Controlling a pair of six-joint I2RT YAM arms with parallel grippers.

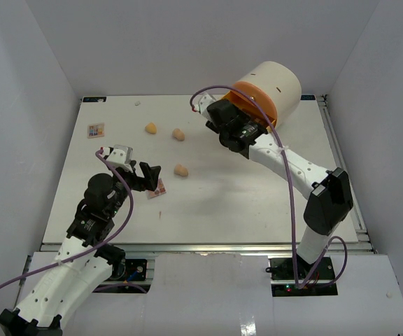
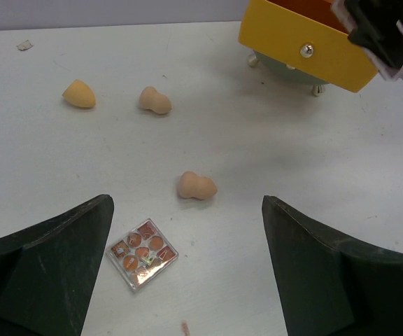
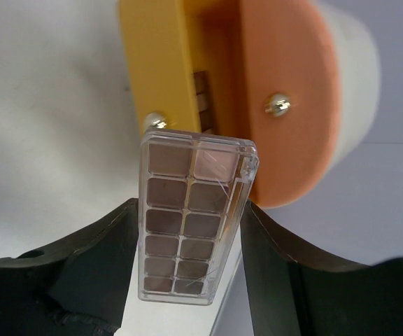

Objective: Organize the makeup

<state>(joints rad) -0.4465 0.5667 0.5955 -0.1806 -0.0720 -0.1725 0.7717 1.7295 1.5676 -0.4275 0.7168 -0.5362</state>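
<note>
palette [image 3: 191,231] gripped in right tool [image 3: 191,210] by drawer [image 3: 156,63]; left tool [image 2: 186,206] wide open, empty

The long palette [image 3: 196,217] just before the yellow drawer front [image 3: 156,63] has a clear, glossy plastic case. That front looks like smooth plastic, its knob [image 3: 154,120] shiny metal. The sponges [image 2: 196,186], well apart from it, look matt.

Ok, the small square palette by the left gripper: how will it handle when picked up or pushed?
The square palette looks like a rigid, glossy clear case, so probably stiff but slippery. It lies flat on the table, so likely slides rather than rolls if pushed, and its low edges may be hard to pinch.
</note>
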